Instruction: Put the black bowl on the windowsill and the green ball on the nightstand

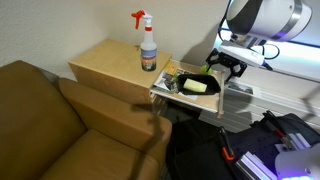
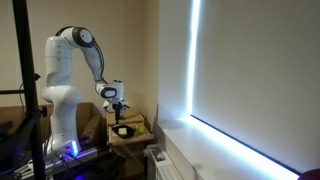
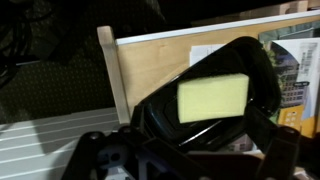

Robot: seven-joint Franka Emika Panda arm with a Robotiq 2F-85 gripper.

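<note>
The black bowl [image 1: 188, 79] sits on the nightstand's pull-out shelf and holds a pale yellow oblong item [image 1: 198, 87]. In the wrist view the black bowl [image 3: 158, 108] fills the middle, with the yellow item [image 3: 212, 97] lying inside it. My gripper [image 1: 226, 66] hangs open just above the bowl's far side; in the wrist view my gripper [image 3: 190, 158] has a finger on either side of the bowl's near rim, open and holding nothing. The nightstand [image 1: 108, 62] is tan. The white windowsill [image 2: 215, 152] runs under the window. The green ball lies beside the bowl.
A spray bottle [image 1: 148, 45] with a red nozzle stands on the nightstand's corner nearest the pull-out shelf. A brown sofa [image 1: 50, 120] fills the left foreground. Black bags and gear [image 1: 270, 145] lie on the floor. The robot's base [image 2: 62, 110] stands close to the pull-out shelf [image 2: 127, 131].
</note>
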